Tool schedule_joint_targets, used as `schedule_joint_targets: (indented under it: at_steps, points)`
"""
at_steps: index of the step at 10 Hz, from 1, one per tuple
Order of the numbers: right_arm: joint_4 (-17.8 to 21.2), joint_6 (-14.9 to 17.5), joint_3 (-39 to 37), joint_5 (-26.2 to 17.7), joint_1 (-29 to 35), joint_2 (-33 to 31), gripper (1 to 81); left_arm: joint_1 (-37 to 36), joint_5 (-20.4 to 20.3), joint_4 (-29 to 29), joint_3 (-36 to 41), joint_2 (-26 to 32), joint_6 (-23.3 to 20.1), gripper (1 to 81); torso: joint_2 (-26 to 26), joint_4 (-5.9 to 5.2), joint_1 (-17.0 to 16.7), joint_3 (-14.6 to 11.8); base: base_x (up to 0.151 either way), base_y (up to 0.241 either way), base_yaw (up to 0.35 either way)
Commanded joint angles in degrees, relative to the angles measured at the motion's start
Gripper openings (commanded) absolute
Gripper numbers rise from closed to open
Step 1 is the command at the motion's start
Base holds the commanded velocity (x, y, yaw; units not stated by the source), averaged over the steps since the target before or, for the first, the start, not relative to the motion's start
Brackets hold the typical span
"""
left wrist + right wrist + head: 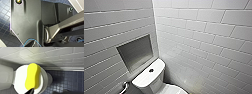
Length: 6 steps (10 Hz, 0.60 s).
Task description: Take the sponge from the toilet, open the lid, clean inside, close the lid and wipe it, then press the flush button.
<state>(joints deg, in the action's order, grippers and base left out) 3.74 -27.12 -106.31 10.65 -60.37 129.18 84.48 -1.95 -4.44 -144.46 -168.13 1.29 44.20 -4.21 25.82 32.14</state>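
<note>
Sponge (32, 76) lies flat on the closed lid (18, 80), crosswise, covering much of its middle. Right gripper (30, 91) sits just at the sponge's near end; whether it is wide or narrow cannot be told. Left gripper (33, 44): cannot tell either. Toilet (155, 83) stands in the tiled corner, flush button (151, 70) at tank-top centre, wall niche (135, 52) to its left. Dark tile floor (65, 79).

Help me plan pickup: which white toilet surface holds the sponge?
The white oval lid: the bright yellow sponge block lies on it; the rectangular tank top carries a dark button.
</note>
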Motion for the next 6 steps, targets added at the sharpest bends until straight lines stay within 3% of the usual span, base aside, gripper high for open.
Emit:
schedule_joint_targets:
  at_steps: [1, 2, 3, 6]
  points:
    - [-0.6, -0.4, -1.2, -2.7, 4.7, -0.7, 81.1, -0.3, 3.8, 0.3, -0.2, 0.1, -0.2, 81.1, 5.6, 0.0, 3.6, 5.3, 0.0, 0.0, 0.0]
    - [-0.6, -0.5, -1.9, -2.7, 4.7, -0.2, 81.1, -0.3, 3.8, 0.3, -0.4, -0.2, -0.2, 81.1, 12.8, 0.0, 8.2, 11.3, 0.0, 0.0, 0.0]
    - [-0.5, -0.5, -2.0, -2.7, 4.8, -0.3, 81.1, -0.3, 3.9, 0.3, -0.4, -0.3, -0.2, 81.1, 8.9, 0.0, 5.7, 7.5, 0.0, 0.0, 0.0]
    - [-0.2, -0.6, -1.8, -2.6, 5.5, -0.8, 81.1, 2.5, 4.1, 0.3, -0.4, -0.3, -0.2, 81.1, 14.7, 0.0, 9.4, 13.3, 0.0, 0.0, 0.0]
